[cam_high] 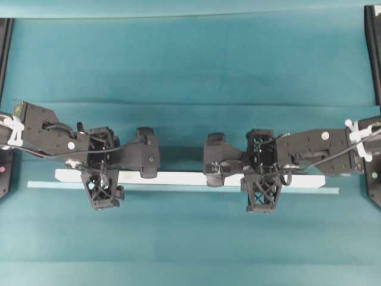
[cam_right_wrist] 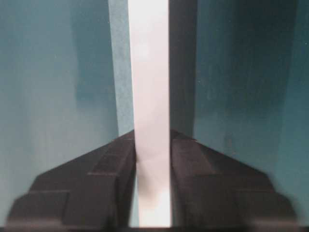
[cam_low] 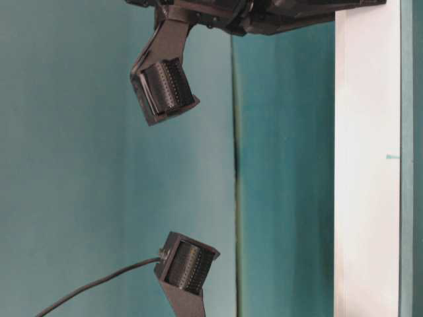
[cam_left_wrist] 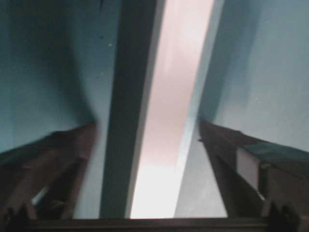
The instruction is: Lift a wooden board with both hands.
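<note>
The wooden board [cam_high: 178,177] is a long white plank lying left to right across the teal table. It also shows in the table-level view [cam_low: 367,172]. My left gripper [cam_high: 100,174] straddles the board near its left end. In the left wrist view the gripper [cam_left_wrist: 147,126] is open, with both fingers well clear of the board [cam_left_wrist: 178,72]. My right gripper [cam_high: 261,176] is near the right end. In the right wrist view the gripper [cam_right_wrist: 152,137] is shut, with both fingers pressed against the board [cam_right_wrist: 148,58]. I cannot tell whether the board is off the table.
A thinner, longer pale teal strip [cam_high: 41,185] lies along the board's near edge, also seen in the right wrist view [cam_right_wrist: 118,72]. Black frame posts [cam_high: 374,47] stand at the table's far corners. Both arms reach in from the sides.
</note>
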Robot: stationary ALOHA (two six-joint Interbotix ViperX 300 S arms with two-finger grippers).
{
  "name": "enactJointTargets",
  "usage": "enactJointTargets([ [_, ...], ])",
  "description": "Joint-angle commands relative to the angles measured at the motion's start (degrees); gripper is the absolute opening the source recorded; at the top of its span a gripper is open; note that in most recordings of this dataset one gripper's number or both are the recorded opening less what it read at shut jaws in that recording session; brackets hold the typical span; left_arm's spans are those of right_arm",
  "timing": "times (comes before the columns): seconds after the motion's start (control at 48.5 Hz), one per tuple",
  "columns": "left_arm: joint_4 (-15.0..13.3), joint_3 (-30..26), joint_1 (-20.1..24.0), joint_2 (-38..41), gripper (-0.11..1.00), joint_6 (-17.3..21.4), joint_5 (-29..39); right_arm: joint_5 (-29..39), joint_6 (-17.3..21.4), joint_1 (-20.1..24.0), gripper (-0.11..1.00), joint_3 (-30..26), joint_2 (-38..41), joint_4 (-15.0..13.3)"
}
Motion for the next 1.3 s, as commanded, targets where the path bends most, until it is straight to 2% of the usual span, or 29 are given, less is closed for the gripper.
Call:
enactJointTargets([
  [0.0, 0.0, -0.2, -0.1, -1.1, 0.97, 0.0, -0.5, -0.9, 0.7, -0.2, 0.55, 0.2, 0.9, 0.1],
  [0.103, -0.1, -0.2, -0.1, -1.7, 0.96, 0.0, -0.6, -1.2, 1.8, -0.2, 0.82, 0.2, 0.7, -0.4],
  [0.165, 0.0, -0.2, -0.1, -2.4, 0.97, 0.1, -0.6, -1.2, 2.0, -0.2, 0.93, 0.3, 0.4, -1.0],
  [0.206, 0.0, -0.2, -0.1, -3.1, 0.97, 0.2, -0.5, -1.1, 2.2, -0.3, 0.95, 0.2, 0.0, -1.3],
  [0.433, 0.0, 0.2, 0.2, -9.8, 0.97, 0.4, 0.2, -0.8, 3.1, -1.4, 0.94, -0.2, -6.3, -1.7],
  [0.557, 0.0, 0.4, 0.3, -14.2, 0.97, 1.1, 1.8, -1.1, 4.6, -2.4, 0.94, 0.1, -12.7, -1.8],
  [0.784, 0.0, 0.5, 0.4, -24.4, 0.97, 1.6, 3.1, -2.5, 5.0, -3.7, 0.94, 0.7, -23.6, -1.8],
  [1.052, 0.0, 2.5, 0.4, -34.5, 0.97, 1.6, 1.5, -9.8, 5.1, -4.0, 0.94, 4.6, -33.8, -1.8],
  [1.279, 0.0, 4.9, 0.1, -42.9, 0.97, 1.5, -4.6, -20.9, 5.1, -3.9, 0.94, 9.1, -42.4, -1.8],
])
